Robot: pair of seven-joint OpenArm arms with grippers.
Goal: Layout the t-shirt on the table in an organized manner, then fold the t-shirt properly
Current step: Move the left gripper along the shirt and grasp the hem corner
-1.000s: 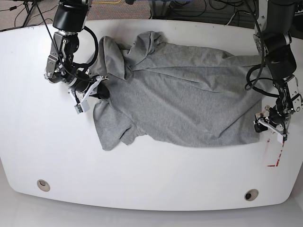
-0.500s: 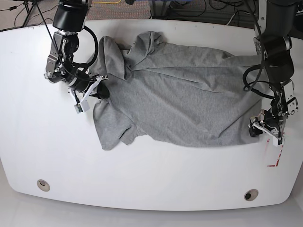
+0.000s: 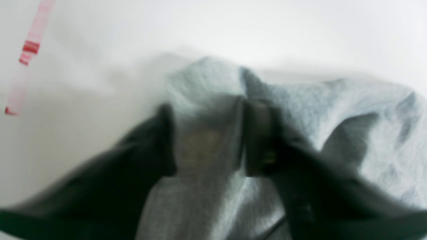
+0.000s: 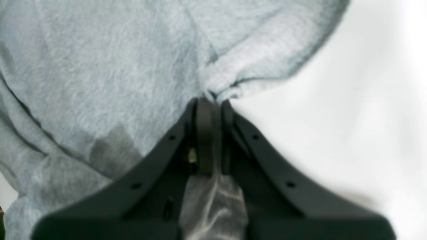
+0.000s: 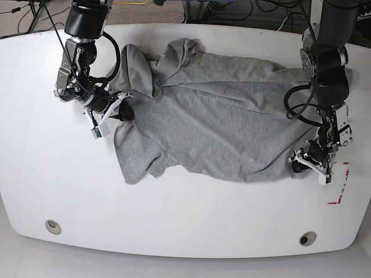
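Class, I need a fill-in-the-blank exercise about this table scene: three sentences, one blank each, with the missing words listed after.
1. The only garment on the white table is a grey ____.
2. The right gripper is shut on a bunched fold of the ____.
3. The tape marked on the table beside the left gripper is ____ in colour.

Missing words: t-shirt; t-shirt; red

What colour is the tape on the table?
Red, clearest in the base view: tape on the white table.

Probably a lab — taped table (image 5: 35, 174), loose cables (image 5: 232, 8)
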